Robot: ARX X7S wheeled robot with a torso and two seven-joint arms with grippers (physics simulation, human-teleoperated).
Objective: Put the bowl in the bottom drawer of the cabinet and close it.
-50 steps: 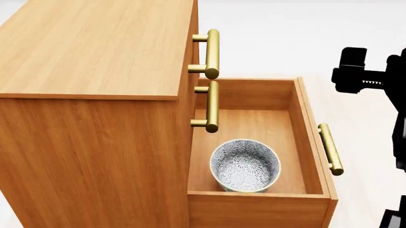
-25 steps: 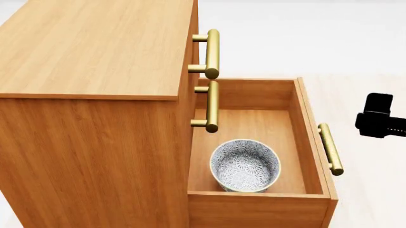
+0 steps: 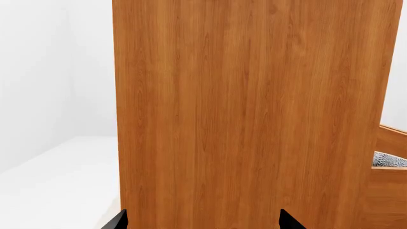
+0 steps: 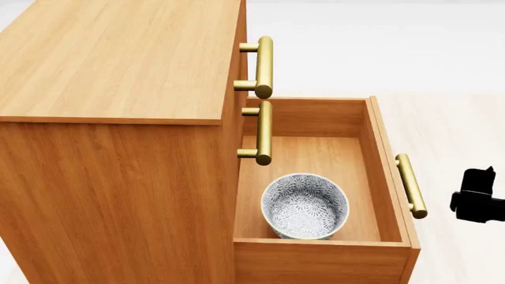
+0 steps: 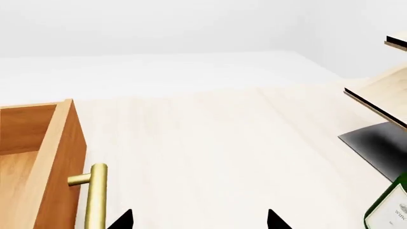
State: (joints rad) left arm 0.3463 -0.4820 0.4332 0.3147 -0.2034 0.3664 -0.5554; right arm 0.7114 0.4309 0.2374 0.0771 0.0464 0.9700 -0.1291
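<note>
The speckled blue-grey bowl (image 4: 304,206) stands upright inside the pulled-out bottom drawer (image 4: 384,177) of the light-brown cabinet (image 4: 118,65), near the drawer's near corner. The drawer's brass handle (image 4: 411,185) faces right. My right gripper (image 5: 198,222) is open over the pale floor, just outside that handle (image 5: 95,195); in the head view its black body (image 4: 477,201) shows at the right edge. My left gripper (image 3: 202,222) is open, facing the cabinet's side wall (image 3: 254,109), with a sliver of the bowl (image 3: 389,158) at the edge.
Two upper drawers are shut, their brass handles (image 4: 264,66) (image 4: 264,132) overhanging the open drawer. In the right wrist view a pale wooden rack (image 5: 381,93) on a dark base (image 5: 375,143) and a green wine bottle (image 5: 388,212) stand further off.
My right arm has come down from the upper right of the head view to about the level of the bottom drawer's handle. Bowl, drawer and cabinet have not moved.
</note>
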